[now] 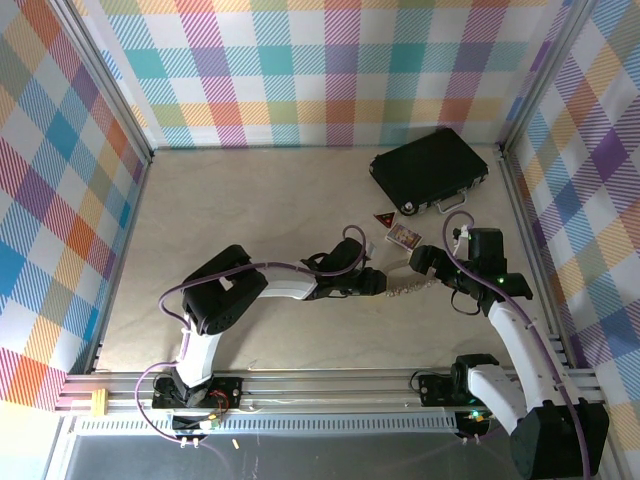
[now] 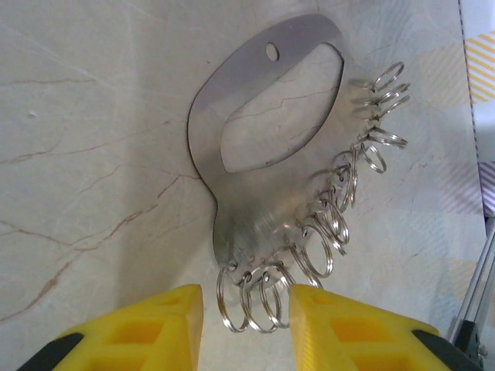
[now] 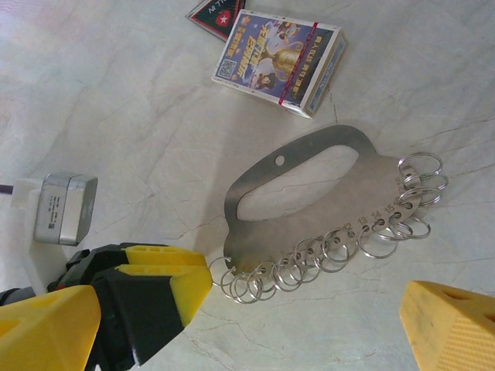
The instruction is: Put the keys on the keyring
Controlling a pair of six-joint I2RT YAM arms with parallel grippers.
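Keyring plate (image 2: 255,202): judged thin, stiff, slick steel | hold: handle edge | left gripper (image 2: 246,328): apart, straddling end rings (image 2: 259,303) | right gripper (image 3: 251,332): wide apart

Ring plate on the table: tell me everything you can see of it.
The ring plate is a thin, flat sheet of brushed silver metal with a large oval handle cut-out and a small hole in the handle band. Split rings hang in a row along its curved edge, beside small stamped numbers. It lies flat on the marbled table. The left gripper has its jaws either side of the end rings, not visibly clamped.
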